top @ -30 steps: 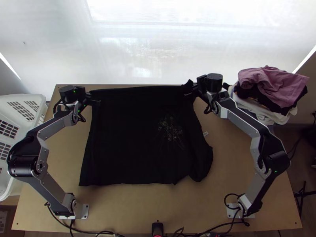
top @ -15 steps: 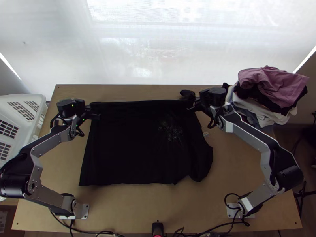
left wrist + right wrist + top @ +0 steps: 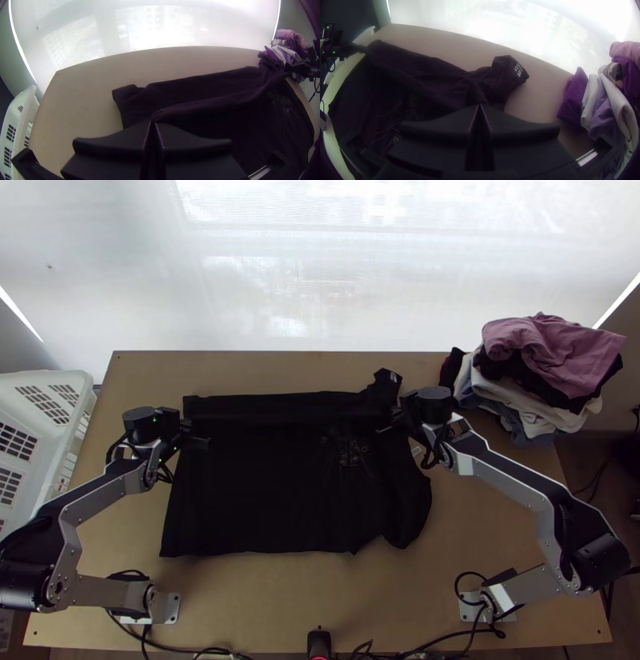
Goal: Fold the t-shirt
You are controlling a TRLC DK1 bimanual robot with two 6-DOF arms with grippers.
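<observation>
The black t-shirt [image 3: 272, 500] lies at the centre-left of the top view, mostly spread, its long axis running left to right. A printed corner [image 3: 390, 378] points toward the upper edge of the frame. The left side slants down to the lower left; the bottom edge is nearly straight, then breaks into a notch and a rounded lobe at lower right.

Left gripper [image 3: 205, 442]: fingers [image 3: 190, 135] clamped on the shirt at its upper left. Right gripper [image 3: 386, 430]: fingers clamped on the shirt at its upper right. A raised ridge of cloth spans the two.

Clearances: worktop [image 3: 296, 604] shows above, below and right of the shirt. The clothes pile [image 3: 552, 360] stands near the printed corner, upper right; the white basket [image 3: 72, 385] borders the worktop's left edge.
</observation>
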